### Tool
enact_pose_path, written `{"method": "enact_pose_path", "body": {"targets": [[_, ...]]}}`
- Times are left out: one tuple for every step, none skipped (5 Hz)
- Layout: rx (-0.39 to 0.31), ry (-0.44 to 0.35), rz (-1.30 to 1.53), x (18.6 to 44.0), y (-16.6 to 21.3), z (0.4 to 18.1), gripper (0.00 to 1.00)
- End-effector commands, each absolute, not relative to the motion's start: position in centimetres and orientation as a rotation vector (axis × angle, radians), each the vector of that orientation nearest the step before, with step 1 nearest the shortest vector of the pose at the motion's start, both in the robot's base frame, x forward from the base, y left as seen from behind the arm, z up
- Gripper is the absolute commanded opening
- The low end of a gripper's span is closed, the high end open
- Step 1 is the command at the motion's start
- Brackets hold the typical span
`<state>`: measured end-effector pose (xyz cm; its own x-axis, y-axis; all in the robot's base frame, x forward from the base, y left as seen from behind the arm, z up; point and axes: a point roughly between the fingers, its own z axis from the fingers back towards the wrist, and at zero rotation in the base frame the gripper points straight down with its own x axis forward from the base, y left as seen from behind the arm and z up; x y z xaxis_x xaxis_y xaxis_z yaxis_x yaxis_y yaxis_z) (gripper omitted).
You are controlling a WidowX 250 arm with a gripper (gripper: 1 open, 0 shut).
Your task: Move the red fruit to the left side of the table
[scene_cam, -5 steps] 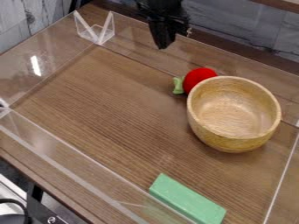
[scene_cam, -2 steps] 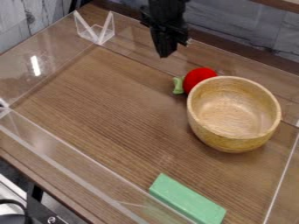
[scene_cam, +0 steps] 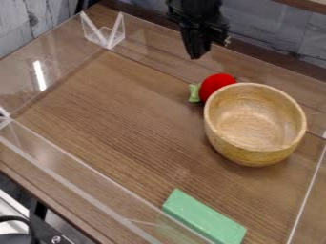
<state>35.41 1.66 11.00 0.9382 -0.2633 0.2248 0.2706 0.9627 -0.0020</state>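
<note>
The gripper (scene_cam: 195, 52) hangs with its dark fingers pressed together and nothing between them, pointing steeply down at the far part of the table (scene_cam: 114, 114). Its tip sits above and just behind the red fruit (scene_cam: 216, 85), clearly apart from it; the dark housing makes it hard to see the fingertips separately, but no gap shows between them.

The red fruit lies on the wood with its green cap toward the left, and its right side seems to touch the rim of the wooden bowl (scene_cam: 256, 122), or at least to sit just beside it. A flat green block (scene_cam: 203, 217) rests near the front edge, well apart from both. Clear acrylic walls (scene_cam: 38, 62) edge the tabletop, and the left side is bare wood.

The step in hand looks like the approach: the fruit is not yet grasped. The next move likely calls for spreading the fingers, descending over the fruit, and closing without nudging the bowl, since the two sit so close.
</note>
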Motion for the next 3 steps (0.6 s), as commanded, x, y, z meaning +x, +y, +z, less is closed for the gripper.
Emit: {"method": "enact_pose_path", "body": {"targets": [[-0.022, -0.308, -0.323, 35.7, 1.4, 14.1, 0.0], [-0.035, -0.315, -0.406, 35.4, 1.4, 15.5, 0.0], [-0.049, -0.322, -0.473, 35.1, 1.2, 16.7, 0.0]]}}
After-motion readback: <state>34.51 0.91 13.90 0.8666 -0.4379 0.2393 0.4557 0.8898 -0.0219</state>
